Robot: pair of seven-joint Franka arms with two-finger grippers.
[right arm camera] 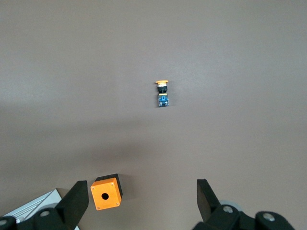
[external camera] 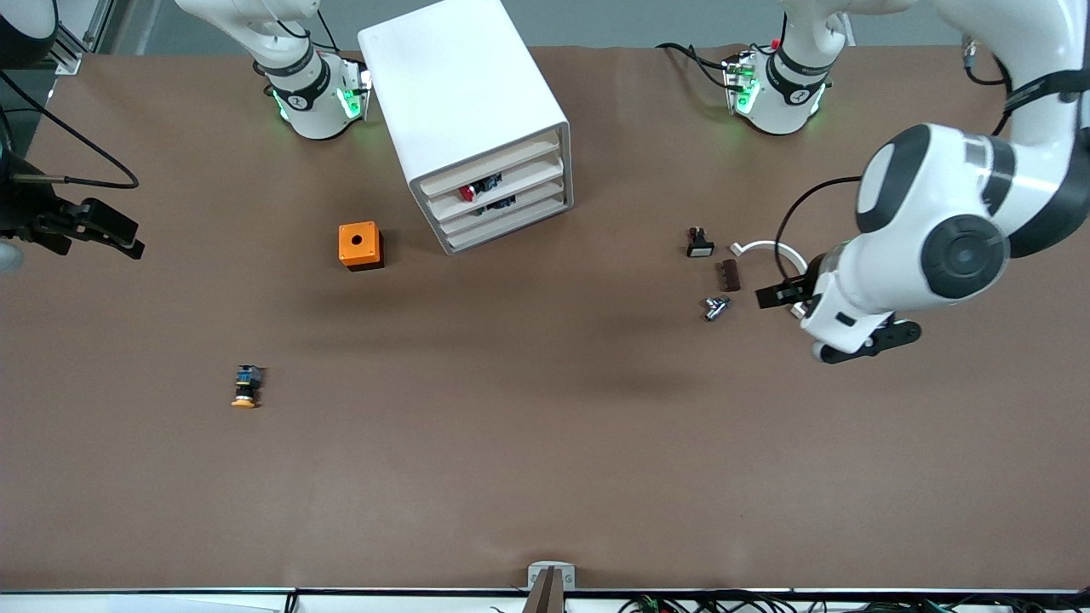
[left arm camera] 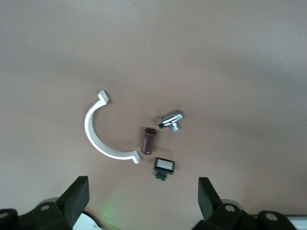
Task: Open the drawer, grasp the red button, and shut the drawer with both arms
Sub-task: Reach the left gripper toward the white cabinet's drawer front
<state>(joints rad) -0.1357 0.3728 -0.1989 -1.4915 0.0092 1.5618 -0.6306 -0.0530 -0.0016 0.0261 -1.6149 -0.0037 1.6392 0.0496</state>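
The white cabinet (external camera: 464,85) stands near the robots' bases, its four stacked drawers facing the front camera at a slant. The drawer (external camera: 502,186), second from the top, sits pushed in. Through the gap above its front shows the red cap of the button (external camera: 467,193). My left gripper (external camera: 830,323) hangs open and empty over the table at the left arm's end, beside a group of small parts; the left wrist view shows its fingers (left arm camera: 76,194) spread wide. My right gripper (external camera: 119,234) hovers open and empty at the right arm's end, fingers (right arm camera: 79,199) wide apart.
An orange box with a hole (external camera: 360,245) (right arm camera: 106,191) sits beside the cabinet. An orange-capped button (external camera: 245,387) (right arm camera: 162,92) lies nearer the front camera. By the left gripper lie a white curved clamp (left arm camera: 98,136), a brown cylinder (left arm camera: 148,140), a metal fitting (left arm camera: 171,120) and a small black switch (left arm camera: 163,167).
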